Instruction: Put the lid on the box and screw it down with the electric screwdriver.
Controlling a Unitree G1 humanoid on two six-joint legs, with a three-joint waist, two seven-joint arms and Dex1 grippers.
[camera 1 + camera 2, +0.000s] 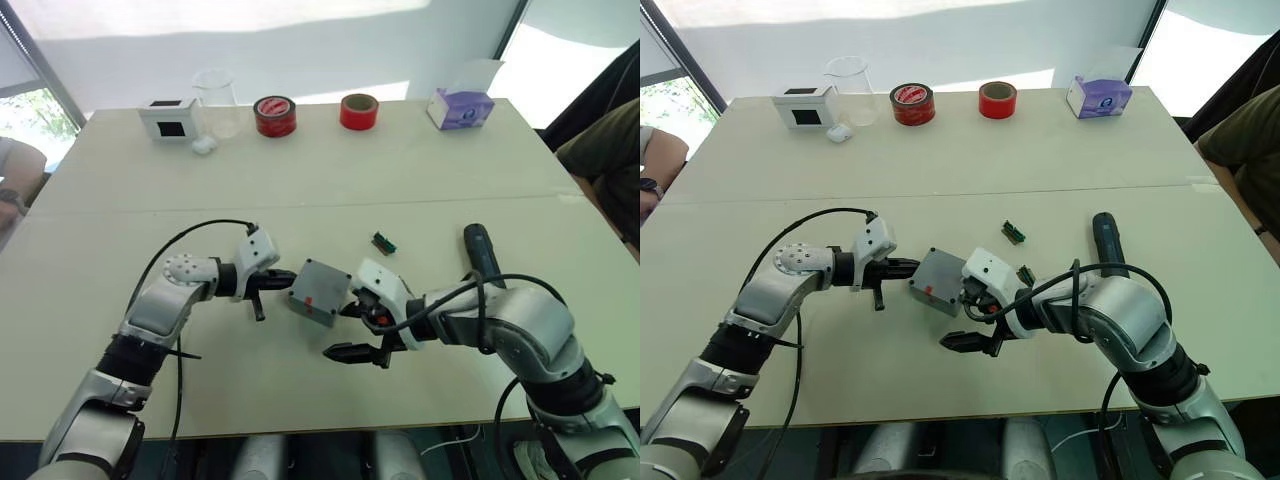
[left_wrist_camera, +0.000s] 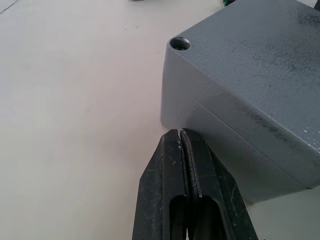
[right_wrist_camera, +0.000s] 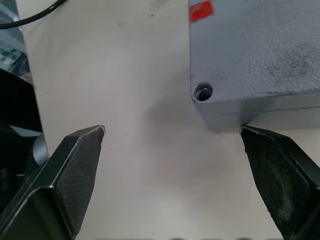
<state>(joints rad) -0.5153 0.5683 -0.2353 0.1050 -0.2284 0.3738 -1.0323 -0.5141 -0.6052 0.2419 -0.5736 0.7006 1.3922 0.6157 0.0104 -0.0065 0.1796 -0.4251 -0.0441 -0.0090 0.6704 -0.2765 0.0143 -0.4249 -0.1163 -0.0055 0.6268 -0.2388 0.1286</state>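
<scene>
The grey box [image 1: 312,302] stands in the middle of the table with the lid [image 1: 322,284] seated on it. A seam between the two shows in the left wrist view, and a red mark sits on top. My left gripper [image 1: 288,281] is shut, its tips against the box's left side wall [image 2: 235,150]. My right gripper [image 1: 338,332] is open at the box's right front corner. One fingertip [image 3: 250,137] touches that corner and the other hangs over bare table. The black electric screwdriver [image 1: 481,251] lies on the table to the right, beyond my right forearm.
A small green part [image 1: 384,242] lies just behind the box. Along the far edge stand a white box with a black screen [image 1: 168,118], a clear beaker [image 1: 217,100], two red tape rolls [image 1: 275,116] and a purple tissue box [image 1: 461,106]. A person [image 1: 605,150] sits at the right.
</scene>
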